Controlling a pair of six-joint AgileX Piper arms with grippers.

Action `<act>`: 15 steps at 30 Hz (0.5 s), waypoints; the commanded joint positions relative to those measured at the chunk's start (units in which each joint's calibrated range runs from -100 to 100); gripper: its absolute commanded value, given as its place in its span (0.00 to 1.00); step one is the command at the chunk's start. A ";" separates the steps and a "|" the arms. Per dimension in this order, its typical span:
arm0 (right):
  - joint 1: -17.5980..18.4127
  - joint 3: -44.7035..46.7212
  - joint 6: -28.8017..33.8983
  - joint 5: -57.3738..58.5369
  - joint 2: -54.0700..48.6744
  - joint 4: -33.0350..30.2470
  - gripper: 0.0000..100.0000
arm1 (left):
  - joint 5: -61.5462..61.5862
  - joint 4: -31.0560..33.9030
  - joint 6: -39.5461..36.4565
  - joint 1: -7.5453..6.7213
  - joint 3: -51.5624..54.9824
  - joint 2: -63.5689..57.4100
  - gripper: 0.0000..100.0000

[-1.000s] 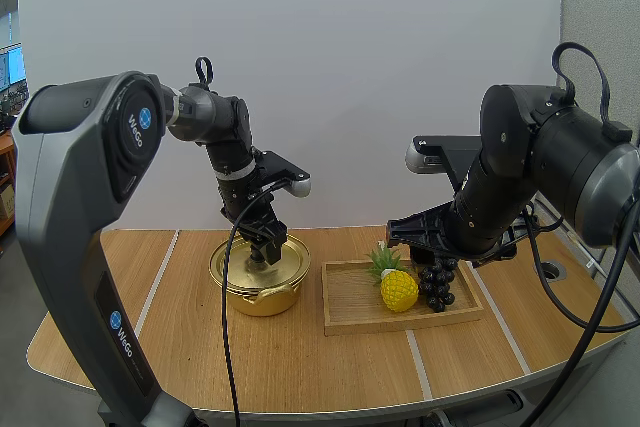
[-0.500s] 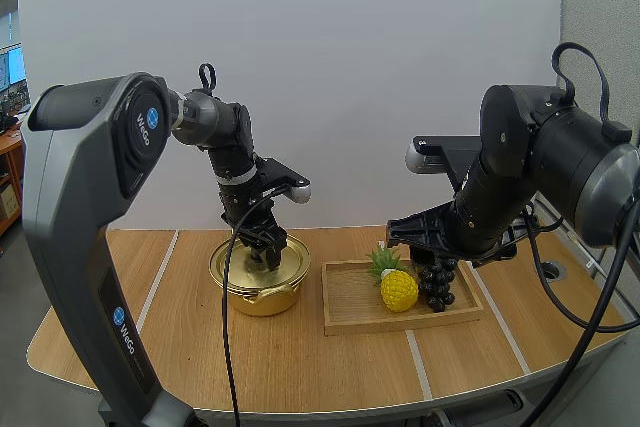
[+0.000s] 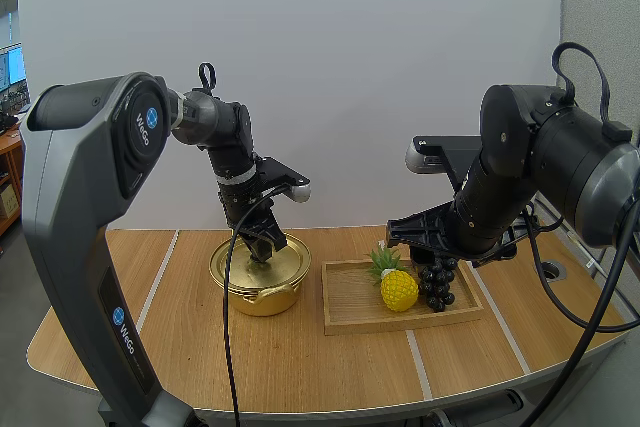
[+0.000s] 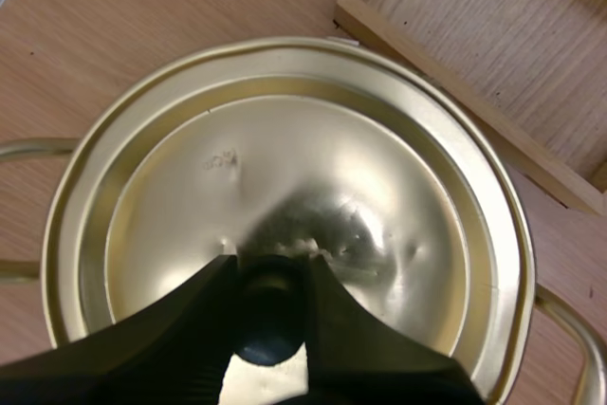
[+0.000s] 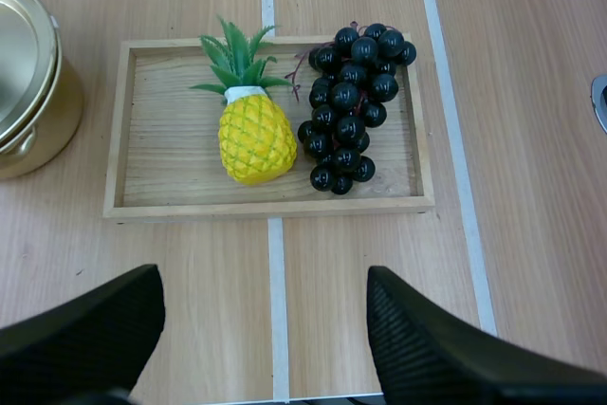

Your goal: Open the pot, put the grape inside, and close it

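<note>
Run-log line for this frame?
left claw: shut on lid knob | lid: on pot | right claw: open | grapes: in wooden tray

The one brand that can be read is "WeGo", in white letters on the large grey left robot arm point(image 3: 75, 207) at the left of the high view. It stands there twice. On the arm's upper link, at the upper left of the frame, it runs beside a round blue badge point(image 3: 151, 117) bearing a white emblem. On the lower link, at the lower left, it runs down from a second round blue badge point(image 3: 118, 318). In the left wrist view a small stamped mark point(image 4: 221, 160) sits on the golden metal lid point(image 4: 379, 196), too faint to read.
</note>
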 commanded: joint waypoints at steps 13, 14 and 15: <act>-0.22 -0.55 -0.33 0.08 -0.10 0.01 1.00 | 10.83 0.46 -4.74 -0.19 -16.18 -15.83 0.00; -0.22 -0.55 -0.33 0.08 -0.10 0.01 1.00 | 10.83 0.63 -5.22 -0.19 -16.91 -16.92 0.00; -0.22 -0.55 -0.33 0.08 -0.10 0.01 1.00 | 10.83 1.12 -5.56 -0.19 -17.61 -18.28 0.00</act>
